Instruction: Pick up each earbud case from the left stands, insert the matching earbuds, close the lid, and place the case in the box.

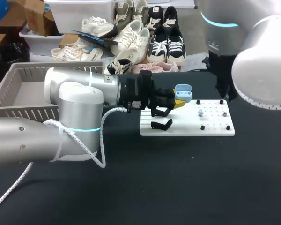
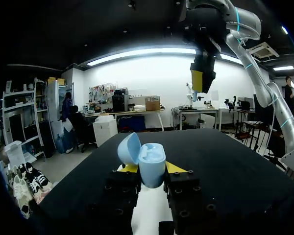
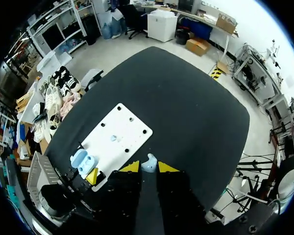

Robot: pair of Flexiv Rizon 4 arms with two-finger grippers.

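The left jaws clamp the open light-blue earbud case from both sides, with its lid tipped back, at the far edge of the white board on the black bench. The right jaws hang high above the bench and pinch a pale blue earbud between their yellow tips. Another earbud sits on the board. A grey basket stands left of the board.

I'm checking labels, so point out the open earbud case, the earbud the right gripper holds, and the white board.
earbud case [image 2: 152, 165]: left wrist view, front of its body.
earbud [image 3: 149, 163]: right wrist view, its rounded body.
white board [image 1: 185, 130]: head view, bare front strip.
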